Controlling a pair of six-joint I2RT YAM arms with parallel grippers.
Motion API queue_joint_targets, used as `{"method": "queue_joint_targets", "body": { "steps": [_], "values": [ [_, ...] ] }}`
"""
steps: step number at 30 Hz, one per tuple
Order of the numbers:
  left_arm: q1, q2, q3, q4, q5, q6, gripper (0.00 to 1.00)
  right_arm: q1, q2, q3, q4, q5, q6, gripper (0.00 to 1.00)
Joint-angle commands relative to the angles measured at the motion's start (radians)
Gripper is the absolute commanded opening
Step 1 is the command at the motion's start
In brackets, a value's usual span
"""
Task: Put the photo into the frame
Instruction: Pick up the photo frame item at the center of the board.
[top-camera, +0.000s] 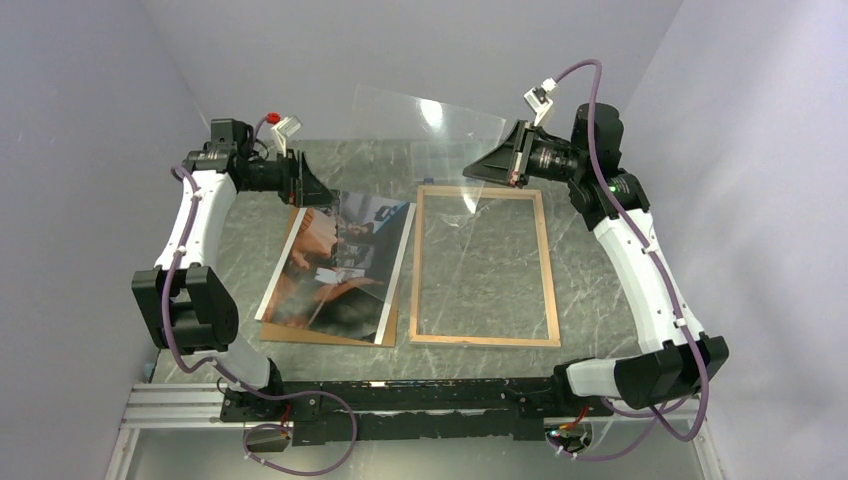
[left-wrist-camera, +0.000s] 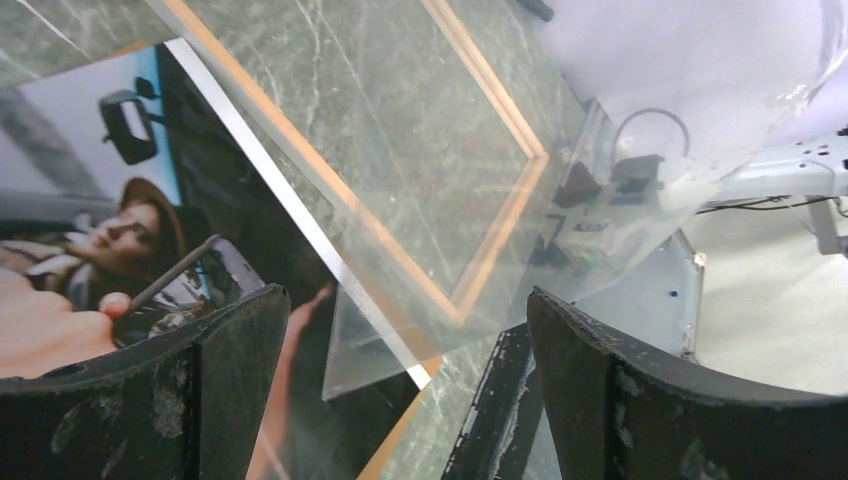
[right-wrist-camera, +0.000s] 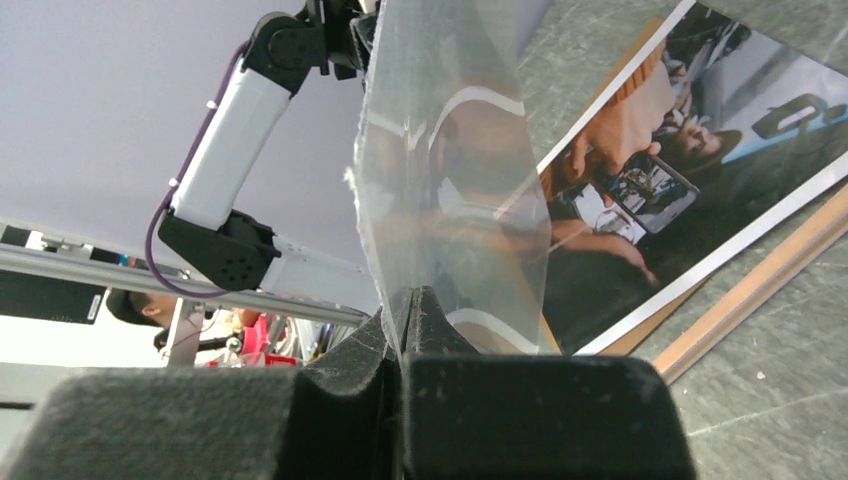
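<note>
Right jaws are clamped tight on the edge of a clear pane, closed flat with the sheet's rim pinched between them. From the right wrist view the pane rises straight out of the shut jaws, standing on edge, with glare and reflections running across it. It hangs clear of the bench, tilted, reaching from the right jaws toward the left jaws on the far side.

Over to the left jaws: wide open, nothing between them, nothing touching either side. In the left wrist view the gap between them looks out across the bench, the pane floating beyond, from the middle of the gap to the upper right.

The photo lies flat, picture side up, just in front of the open left jaws, its far corner well below their tips. It rests on a brown backing board that peeks out along its left and near edges. From the left wrist view, the photo sits below and to the left of the jaws.

The frame lies flat below the right jaws, light wood side up, the grey marble showing through its opening. It sits just beside the photo, their long edges close together, on the right jaws' side. Through the left jaws' gap the frame shows as a wooden corner behind the pane.
</note>
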Motion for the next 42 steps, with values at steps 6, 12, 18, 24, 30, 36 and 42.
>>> {"method": "queue_joint_targets", "body": {
  "steps": [6,12,18,24,30,36,42],
  "values": [
    [-0.003,-0.003,-0.035,-0.011,0.135,0.053,0.92,-0.003,0.005,-0.075,0.281,-0.088,0.134,0.00],
    [-0.003,0.008,-0.063,0.024,0.003,0.063,0.95,-0.003,0.010,-0.078,0.295,-0.100,0.142,0.00],
    [-0.005,0.007,-0.085,0.030,0.000,0.064,0.91,-0.001,0.036,-0.076,0.329,-0.108,0.169,0.00],
    [-0.004,0.005,-0.076,-0.004,0.115,0.078,0.72,-0.001,0.066,-0.099,0.369,-0.105,0.185,0.00],
    [-0.004,0.025,-0.040,-0.068,0.152,0.113,0.50,-0.002,0.090,-0.121,0.328,-0.089,0.138,0.00],
    [-0.002,0.022,-0.045,-0.060,0.164,0.081,0.21,-0.002,0.112,-0.153,0.279,-0.040,0.094,0.04],
    [-0.002,0.014,-0.064,-0.050,0.165,0.056,0.18,-0.002,0.118,-0.220,0.294,0.012,0.102,0.24]
  ]
}}
